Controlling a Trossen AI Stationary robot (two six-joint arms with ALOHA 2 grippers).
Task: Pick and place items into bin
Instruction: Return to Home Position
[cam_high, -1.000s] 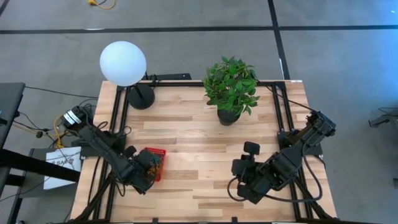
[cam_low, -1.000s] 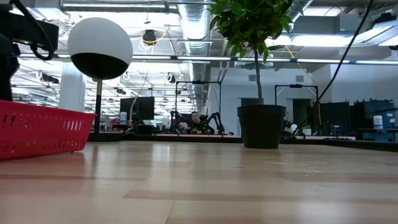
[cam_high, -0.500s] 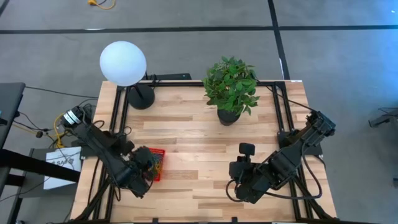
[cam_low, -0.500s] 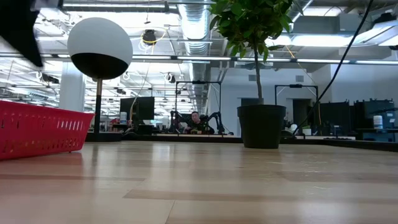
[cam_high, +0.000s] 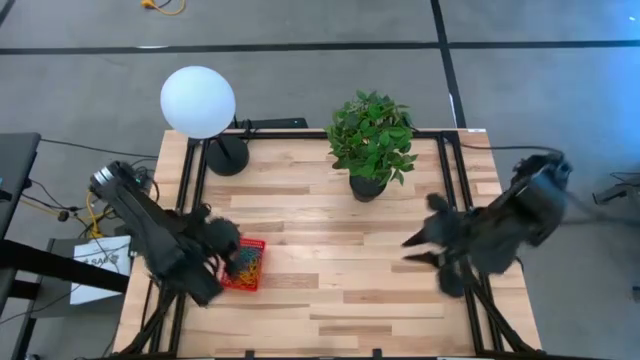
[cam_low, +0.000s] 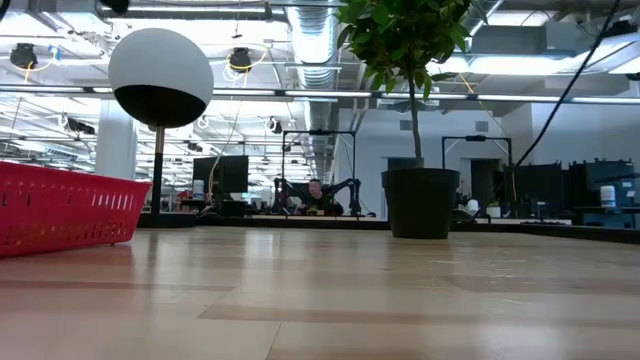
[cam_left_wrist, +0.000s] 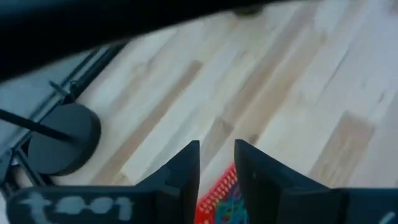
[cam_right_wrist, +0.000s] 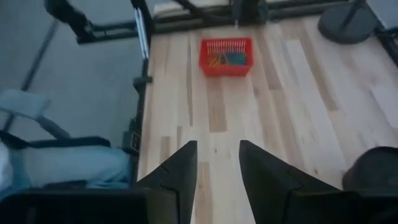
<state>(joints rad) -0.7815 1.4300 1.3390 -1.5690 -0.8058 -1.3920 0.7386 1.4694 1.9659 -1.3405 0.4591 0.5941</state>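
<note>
- Rubber bands (cam_right_wrist: 225, 59) heaped in the red bin (cam_right_wrist: 226, 70), just beyond the left fingers (cam_left_wrist: 184, 177) and far across the surface (cam_right_wrist: 292, 93) from the right fingers (cam_right_wrist: 179, 174).
- Judged near weightless, soft, stretchy, apt to tangle; best pinched at one raised strand.
- Both pairs of fingers parted, holding nothing.

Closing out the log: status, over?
Left gripper open, empty, beside red bin. Right gripper open, empty, over table's right side. Rubber bands in bin. Plant and lamp well apart.
</note>
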